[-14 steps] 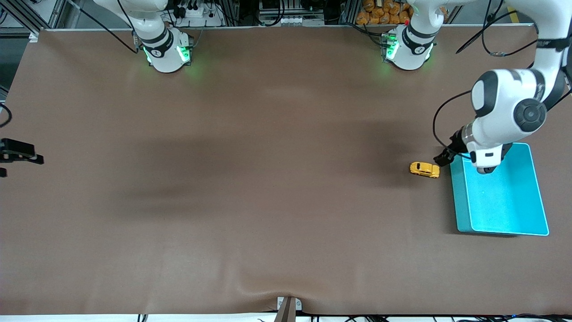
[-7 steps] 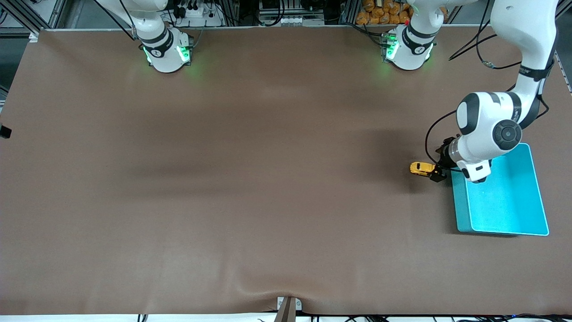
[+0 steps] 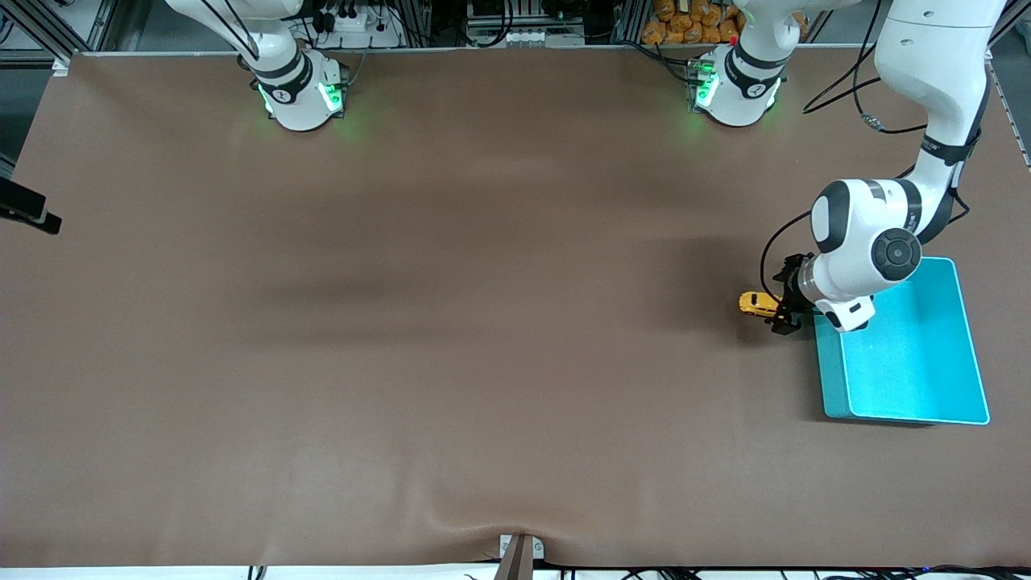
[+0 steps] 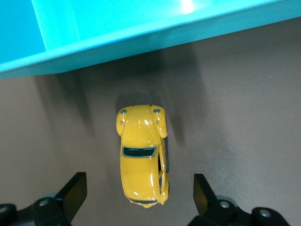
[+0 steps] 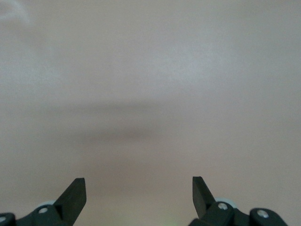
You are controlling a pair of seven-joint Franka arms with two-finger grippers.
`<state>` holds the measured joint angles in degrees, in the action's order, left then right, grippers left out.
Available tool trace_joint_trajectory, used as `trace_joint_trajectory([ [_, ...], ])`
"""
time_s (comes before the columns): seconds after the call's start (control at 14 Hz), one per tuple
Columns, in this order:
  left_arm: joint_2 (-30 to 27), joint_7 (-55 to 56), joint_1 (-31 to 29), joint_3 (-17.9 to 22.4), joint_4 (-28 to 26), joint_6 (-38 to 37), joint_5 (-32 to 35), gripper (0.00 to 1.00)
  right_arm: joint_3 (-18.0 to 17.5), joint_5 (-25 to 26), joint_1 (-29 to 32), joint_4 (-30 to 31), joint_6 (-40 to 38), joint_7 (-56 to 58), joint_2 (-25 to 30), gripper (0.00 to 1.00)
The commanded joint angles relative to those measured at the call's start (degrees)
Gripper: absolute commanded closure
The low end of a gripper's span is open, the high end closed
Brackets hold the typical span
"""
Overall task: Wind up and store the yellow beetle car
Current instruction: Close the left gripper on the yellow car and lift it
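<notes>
The yellow beetle car [image 3: 755, 303] stands on the brown table beside the teal bin [image 3: 910, 362], on the side toward the right arm's end. My left gripper [image 3: 783, 312] is low over the car's end nearest the bin. In the left wrist view the car [image 4: 141, 150] lies lengthwise between the open fingers [image 4: 74, 190], with a gap on each side and nothing gripped. My left gripper [image 4: 138, 188] straddles one end of the car. My right gripper [image 5: 138, 188] is open over bare table, holding nothing.
The bin's rim [image 4: 141, 42] runs close by the car's end under my left gripper. A dark part of the right arm's hand [image 3: 31, 209] shows at the table edge at the right arm's end. The arm bases [image 3: 300, 93] stand along the edge farthest from the front camera.
The left gripper has swung from over the bin's corner down onto the car and now straddles its end. The right arm's hand has shifted along the table's edge. The car has not moved.
</notes>
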<state>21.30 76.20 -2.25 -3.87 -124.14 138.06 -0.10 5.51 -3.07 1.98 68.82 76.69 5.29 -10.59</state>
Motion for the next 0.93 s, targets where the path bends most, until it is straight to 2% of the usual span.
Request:
trace_joint_trajectory([
  [0.0, -0.03, 1.85, 0.14, -0.08, -2.58, 3.87, 1.33, 0.00, 0.11, 0.87, -0.31, 4.39, 0.83, -2.56, 3.12, 0.00],
  [0.14, -0.03, 1.85, 0.14, -0.08, -4.26, 6.42, 1.33, 0.00, 0.11, 0.87, -0.57, 6.75, 1.88, -3.88, 4.08, 0.00],
  [0.28, 0.67, 2.11, 0.14, -0.08, -4.44, 7.22, 1.33, 0.00, 0.11, 0.87, -1.01, 11.83, 5.91, -4.32, 7.06, 0.00],
  [0.43, 1.46, 2.64, 0.14, -0.08, -4.44, 8.63, 1.33, 0.78, 0.03, 0.87, -1.36, 16.41, 9.87, -5.20, 9.88, 0.00],
  [0.5, 1.81, 2.73, 0.40, -0.08, -4.35, 9.07, 1.33, 1.00, 0.03, 0.87, -1.71, 17.91, 10.76, -5.90, 10.67, 0.00],
  [0.85, -0.81, 2.55, 2.50, -0.08, -3.30, 8.37, 1.42, 1.00, 0.03, 1.05, -1.98, 21.96, 12.43, -5.91, 13.14, 0.00],
])
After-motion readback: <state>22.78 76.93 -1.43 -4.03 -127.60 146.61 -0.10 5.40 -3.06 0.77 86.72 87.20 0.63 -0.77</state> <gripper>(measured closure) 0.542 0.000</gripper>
